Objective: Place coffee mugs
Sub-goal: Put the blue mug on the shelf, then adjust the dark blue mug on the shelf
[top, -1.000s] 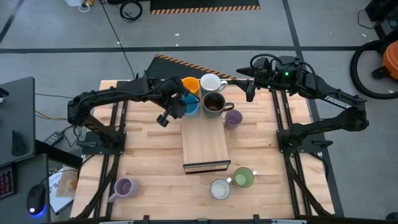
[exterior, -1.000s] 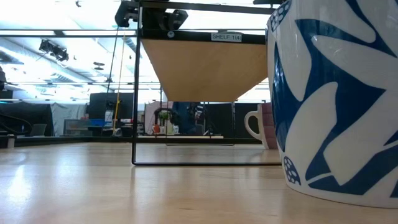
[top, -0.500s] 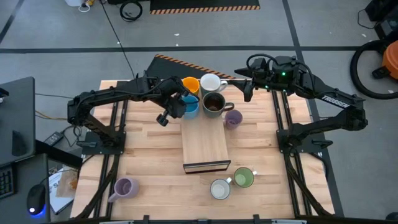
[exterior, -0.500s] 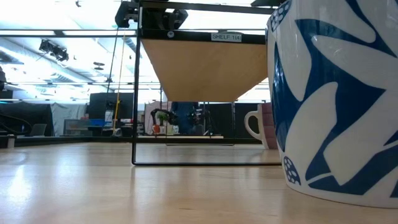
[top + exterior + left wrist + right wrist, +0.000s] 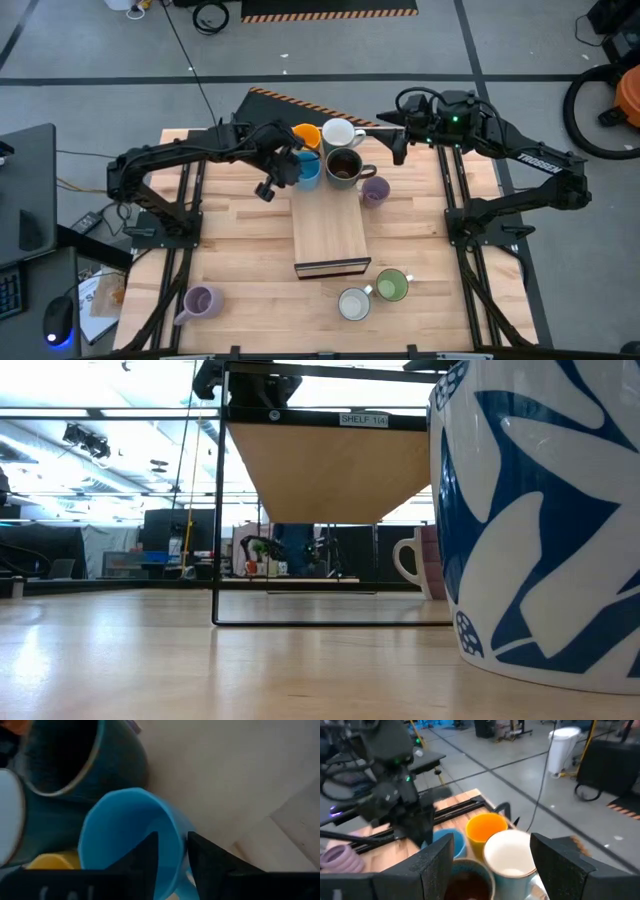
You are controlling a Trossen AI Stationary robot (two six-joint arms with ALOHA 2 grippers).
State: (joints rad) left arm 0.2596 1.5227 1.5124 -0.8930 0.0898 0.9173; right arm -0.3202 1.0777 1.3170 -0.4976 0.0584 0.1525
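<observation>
Blue mug [image 5: 130, 835] on board [image 5: 330, 232]; left claw [image 5: 172, 857] straddles rim, grip state unclear; right claw [image 5: 492, 860] released.

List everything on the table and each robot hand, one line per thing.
orange mug: one, orange, far end of the board
white mug: one, white, beside the orange mug
blue mug: one, blue, in front of the orange mug
grey-green mug: one, dark grey-green, beside the blue mug
lavender mugs: two, one by the board's right edge, one at the table's near left corner
green mug: one, green, near edge
second white mug: one, white, touching the green mug
board: one, pale wood, table centre
table: one, light wood
left hand: one, dark, at the blue mug
right hand: one, dark, open, right of the white mug
</observation>
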